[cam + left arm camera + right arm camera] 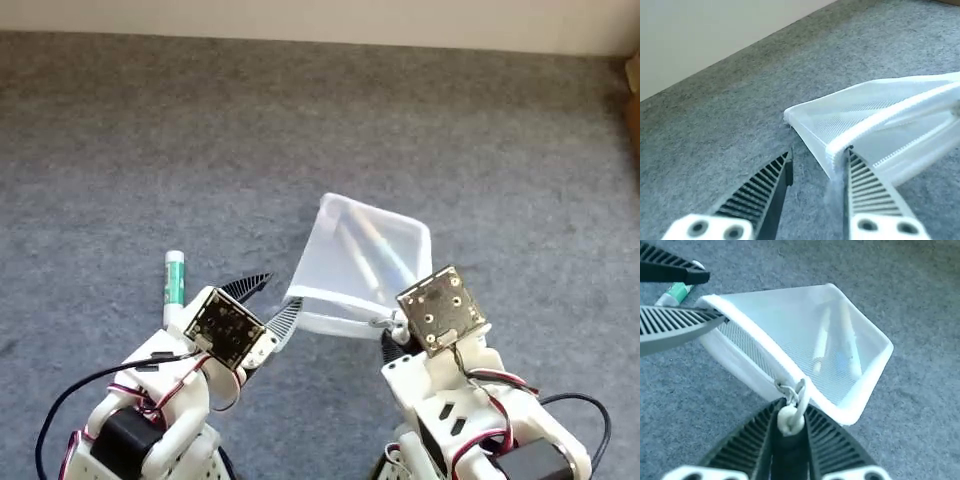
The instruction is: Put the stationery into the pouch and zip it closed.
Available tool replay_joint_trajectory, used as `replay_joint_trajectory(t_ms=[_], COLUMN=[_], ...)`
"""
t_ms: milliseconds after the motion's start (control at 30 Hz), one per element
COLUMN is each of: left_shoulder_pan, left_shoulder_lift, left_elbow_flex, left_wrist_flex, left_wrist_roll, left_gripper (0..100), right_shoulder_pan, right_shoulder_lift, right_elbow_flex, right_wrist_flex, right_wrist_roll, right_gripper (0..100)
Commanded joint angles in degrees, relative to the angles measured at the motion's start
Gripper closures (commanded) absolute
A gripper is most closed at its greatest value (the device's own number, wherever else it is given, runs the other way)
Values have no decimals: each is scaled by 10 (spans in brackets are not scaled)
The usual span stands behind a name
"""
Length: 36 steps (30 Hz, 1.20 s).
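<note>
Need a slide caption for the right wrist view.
Right gripper pinches the zipper pull of the white pouch, pens inside.

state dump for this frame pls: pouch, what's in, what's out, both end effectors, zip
pouch: white mesh pouch, its mouth end held up off the grey carpet
inside: two pens, seen through the mesh
outside: green-and-white stick on the carpet, apart from the pouch, on the left arm's side
left end effector: open, one finger at the pouch's corner
right end effector: shut on the zipper pull
zip: cannot tell how far closed
task: not done, one item outside
</note>
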Motion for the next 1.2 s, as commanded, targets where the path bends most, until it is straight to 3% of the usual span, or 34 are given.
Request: replay_joint_trajectory(t_ms=[0, 200, 400, 600, 800, 1167], left_shoulder_pan=[0, 22, 22, 16, -89, -264], left_shoulder_lift=[-3, -3, -3, -3, -3, -3], left_elbow_flex=[2, 25, 44, -11, -84, -197], left_wrist_flex=[1, -21, -55, -44, -34, -36], left_wrist_roll=[-4, -5, -25, -23, 16, 25], left_gripper=[832, 845, 997, 994, 994, 994], right_shoulder_pan=[-26, -75, -77, -77, -74, -74], right_shoulder_lift=[-4, -4, -4, -4, -3, 2], right_elbow_flex=[-39, -39, -39, -39, -39, -35], right_wrist_flex=[-22, -20, -22, -23, -22, -82], right_wrist_roll=[-13, -13, -13, -14, -98, -127], right_gripper=[995, 995, 995, 956, 734, 739])
